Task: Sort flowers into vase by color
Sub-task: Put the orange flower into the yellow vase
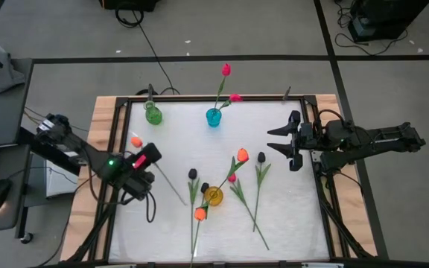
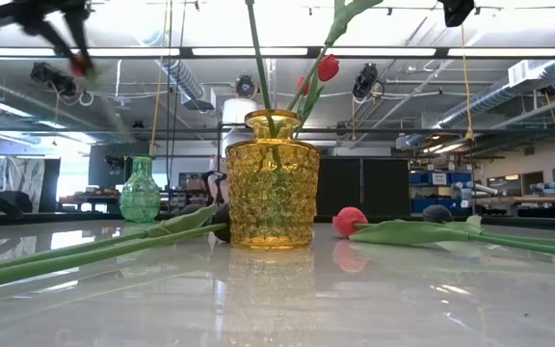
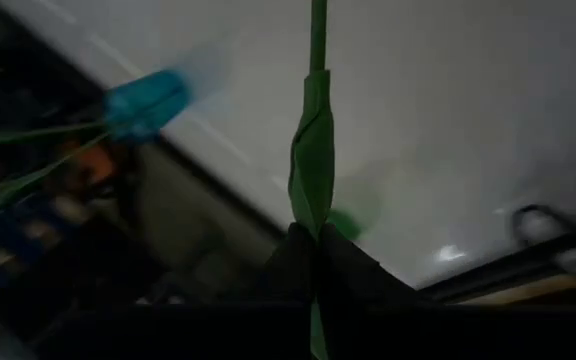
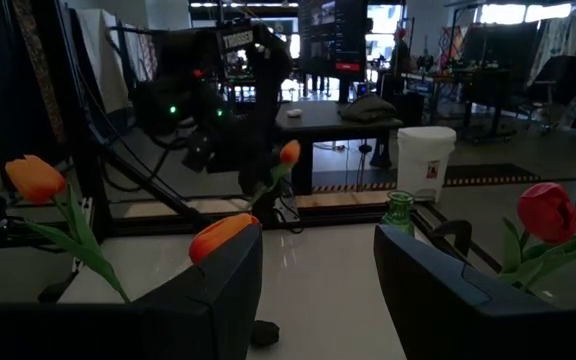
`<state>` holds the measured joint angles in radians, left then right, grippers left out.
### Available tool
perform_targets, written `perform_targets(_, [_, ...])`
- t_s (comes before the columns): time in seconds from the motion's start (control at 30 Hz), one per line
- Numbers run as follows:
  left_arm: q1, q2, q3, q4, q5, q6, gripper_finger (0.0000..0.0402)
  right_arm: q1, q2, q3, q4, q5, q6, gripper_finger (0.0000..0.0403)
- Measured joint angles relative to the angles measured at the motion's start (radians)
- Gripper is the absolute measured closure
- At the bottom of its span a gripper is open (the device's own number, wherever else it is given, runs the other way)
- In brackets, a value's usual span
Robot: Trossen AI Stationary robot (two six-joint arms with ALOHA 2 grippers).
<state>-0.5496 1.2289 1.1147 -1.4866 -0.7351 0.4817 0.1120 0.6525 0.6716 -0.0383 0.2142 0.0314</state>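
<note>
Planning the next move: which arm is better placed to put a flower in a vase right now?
Left, likely. The left gripper is shut on a flower stem, its orange bud close to the green vase. The right gripper is open and empty.

In the left wrist view the blue vase is smeared by blur; the held green stem runs off the picture's top, its bud out of sight; in the low view the yellow vase hides stems behind it; the left gripper is blurred there.
</note>
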Motion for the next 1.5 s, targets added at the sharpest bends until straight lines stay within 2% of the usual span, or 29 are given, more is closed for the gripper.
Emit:
perform_targets(0.17, [0.050, 0.000, 0.063, -0.016, -0.103, 0.074, 0.0395, 0.000, 0.000, 0.000, 0.000, 0.000, 0.000, 0.0200])
perform_targets(0.33, [0.094, 0.000, 0.101, -0.047, -0.232, 0.223, 0.0395, 0.000, 0.000, 0.000, 0.000, 0.000, 0.000, 0.0200])
perform_targets(0.67, [0.133, 0.000, 0.167, 0.014, -0.374, 0.431, 0.0395, 0.000, 0.000, 0.000, 0.000, 0.000, 0.000, 0.0200])
perform_targets(0.87, [0.132, 0.000, 0.188, 0.067, -0.423, 0.570, 0.0395, 0.000, 0.000, 0.000, 0.000, 0.000, 0.000, 0.0200])
perform_targets(1.2, [0.130, 0.000, 0.224, 0.345, -0.445, 0.696, 0.0395, 0.000, 0.000, 0.000, 0.000, 0.000, 0.000, 0.0200])
perform_targets(1.5, [0.127, 0.003, 0.224, 0.369, -0.421, 0.763, 0.0395, 0.000, 0.000, 0.000, 0.000, 0.000, 0.000, 0.0200])
